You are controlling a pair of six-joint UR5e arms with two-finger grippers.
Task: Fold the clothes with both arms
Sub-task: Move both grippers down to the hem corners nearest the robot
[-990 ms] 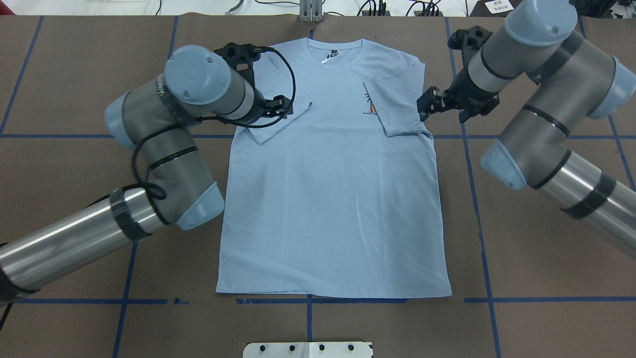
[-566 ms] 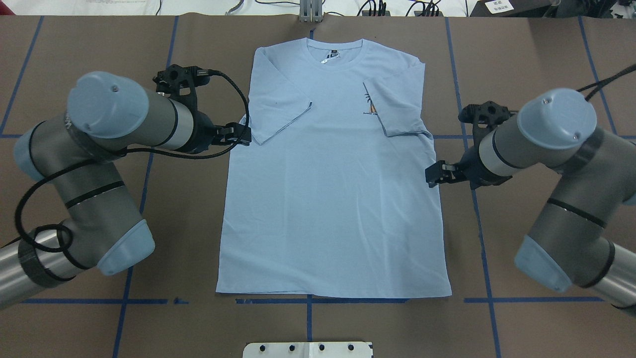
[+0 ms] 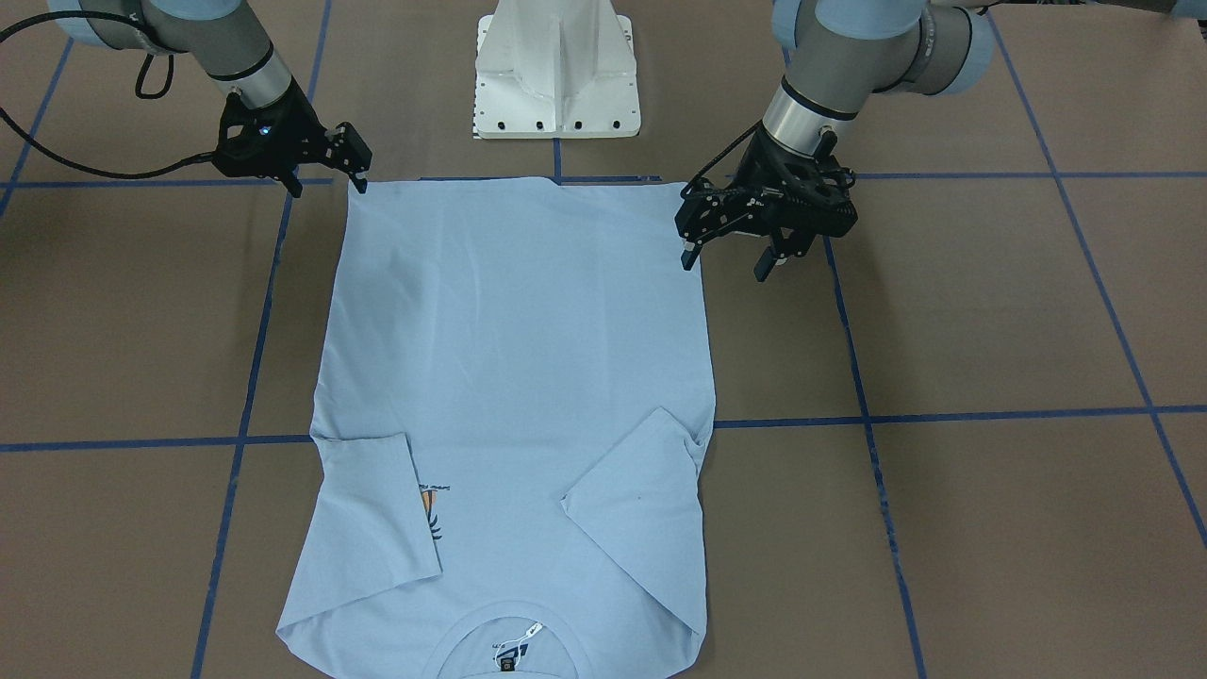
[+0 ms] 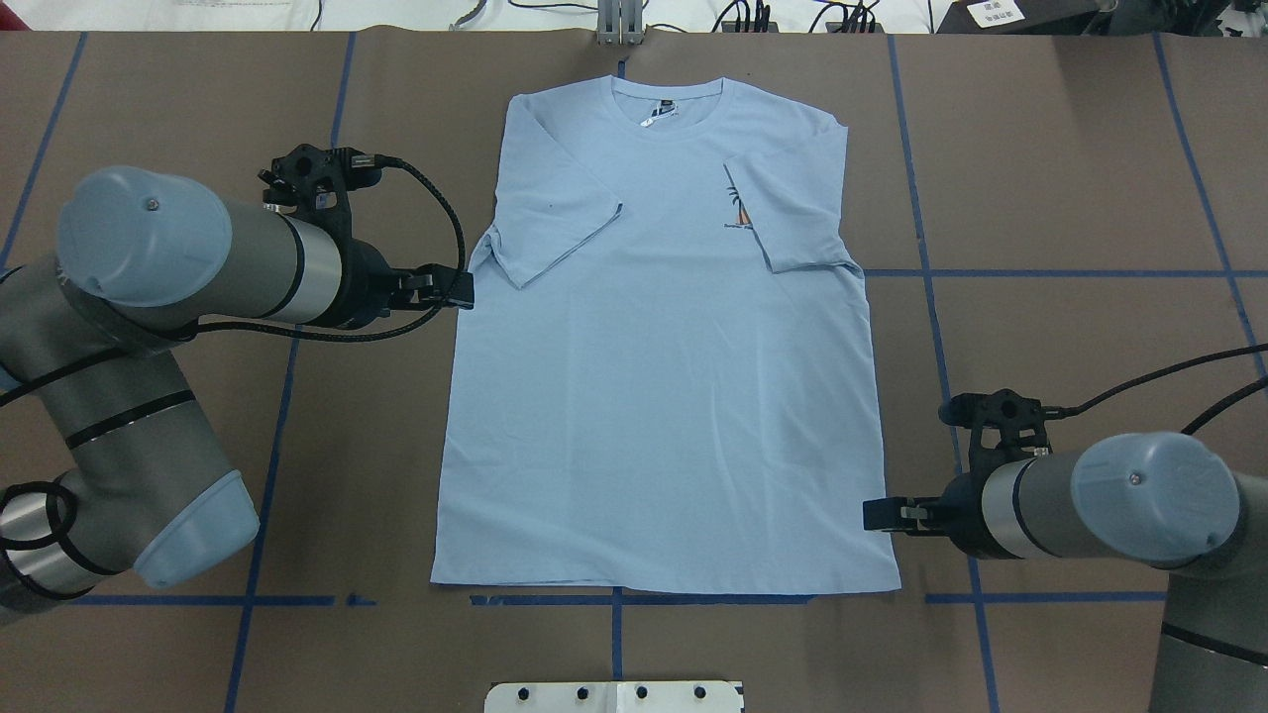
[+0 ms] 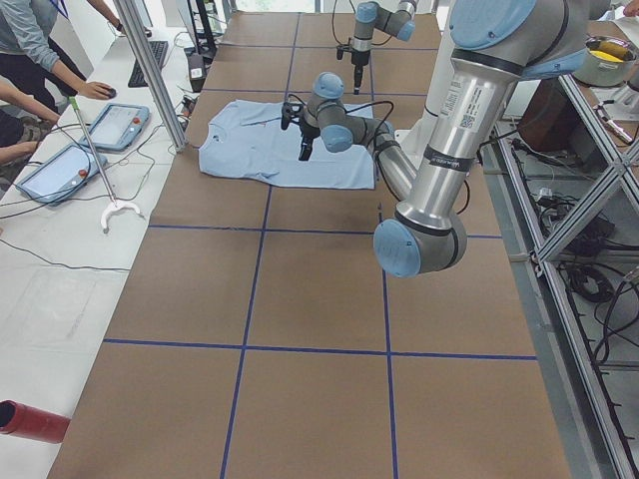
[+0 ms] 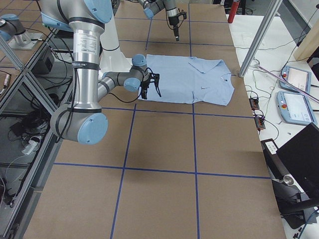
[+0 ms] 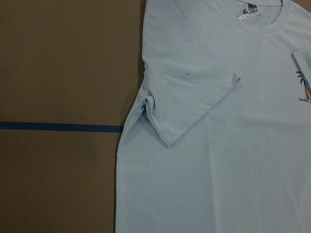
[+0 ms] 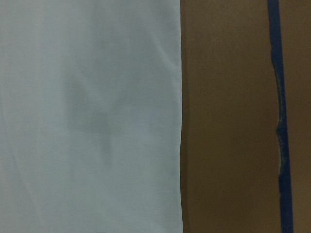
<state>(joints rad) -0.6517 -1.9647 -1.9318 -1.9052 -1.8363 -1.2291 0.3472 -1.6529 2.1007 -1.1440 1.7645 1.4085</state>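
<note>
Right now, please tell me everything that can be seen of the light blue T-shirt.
The T-shirt is light blue, of thin-looking fabric, spread flat and front up on the brown table, collar away from the robot. Both short sleeves are folded inward onto the chest; one partly covers the small palm-tree print. A neck label shows. The left tool and right tool are beside its edges, gripping nothing.
</note>
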